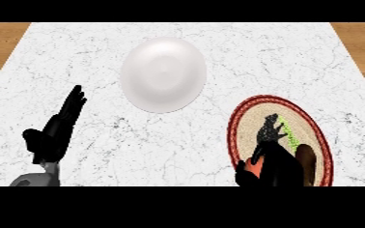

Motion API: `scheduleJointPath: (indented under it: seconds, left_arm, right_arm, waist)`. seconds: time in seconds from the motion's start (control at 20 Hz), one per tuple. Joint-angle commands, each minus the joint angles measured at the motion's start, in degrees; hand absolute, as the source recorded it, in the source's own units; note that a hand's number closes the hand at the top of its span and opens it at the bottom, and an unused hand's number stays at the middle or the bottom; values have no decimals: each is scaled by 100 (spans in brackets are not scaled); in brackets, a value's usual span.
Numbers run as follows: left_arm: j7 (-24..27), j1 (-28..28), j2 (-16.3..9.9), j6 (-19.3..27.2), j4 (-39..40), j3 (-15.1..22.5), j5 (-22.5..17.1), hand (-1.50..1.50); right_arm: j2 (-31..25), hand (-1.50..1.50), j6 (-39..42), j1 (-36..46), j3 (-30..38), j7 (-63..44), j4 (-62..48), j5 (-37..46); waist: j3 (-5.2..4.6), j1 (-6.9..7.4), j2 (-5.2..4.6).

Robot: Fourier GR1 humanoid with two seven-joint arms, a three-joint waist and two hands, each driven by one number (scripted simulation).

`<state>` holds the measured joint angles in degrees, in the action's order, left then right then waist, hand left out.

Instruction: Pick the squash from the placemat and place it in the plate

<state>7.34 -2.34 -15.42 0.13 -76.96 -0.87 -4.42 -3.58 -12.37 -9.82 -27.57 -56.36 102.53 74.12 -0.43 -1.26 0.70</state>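
The task looks to be in its 1st stage, the pick. The right hand [273,147] sits over the placemat [246,113], fingers bent downward onto something there. A sliver of orange shows under the fingers, and it is probably the squash; most of it is hidden under the hand, so whether the fingers have closed round it cannot be told. Nothing shows the squash raised off the placemat.

The plate [163,75] lies well away, ahead and to the left of the right hand, on the marble surface [85,48], and it holds nothing. Closing, lifting, carrying across and setting down all appear to remain.

The left hand [61,125] rests open near the lower left edge, fingers straight.
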Motion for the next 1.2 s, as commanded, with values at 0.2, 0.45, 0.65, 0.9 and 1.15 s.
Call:
scheduleJointPath:
  seconds: [0.2, 0.45, 0.65, 0.9, 1.15]
  left_arm:
    - [-102, -261, -104, -189, 261, -187, -103, 0]
    - [-116, -360, 58, -35, 188, 18, 139, 0]
    - [-70, -2, 17, -161, -151, 12, 53, 0]
    - [22, -59, 81, -105, -53, 41, 148, 0]
    - [146, -132, 162, -162, 95, 77, 165, 0]
  right_arm:
    - [350, 150, 451, -669, -2000, -1454, 1538, 2360]
    - [346, 150, 903, 412, -2480, -2037, 1622, 3193]
    - [332, 150, 1263, 866, -2570, -2087, 1755, 3362]
    - [329, 150, 1540, 1627, -2253, -2099, 1680, 2671]
    - [345, 150, 1558, 2979, -1517, -2321, 782, 1778]
  waist:
    - [34, 34, -45]
    - [34, 87, -55]
    - [36, 162, -47]
    - [34, 235, -73]
    - [33, 333, -104]
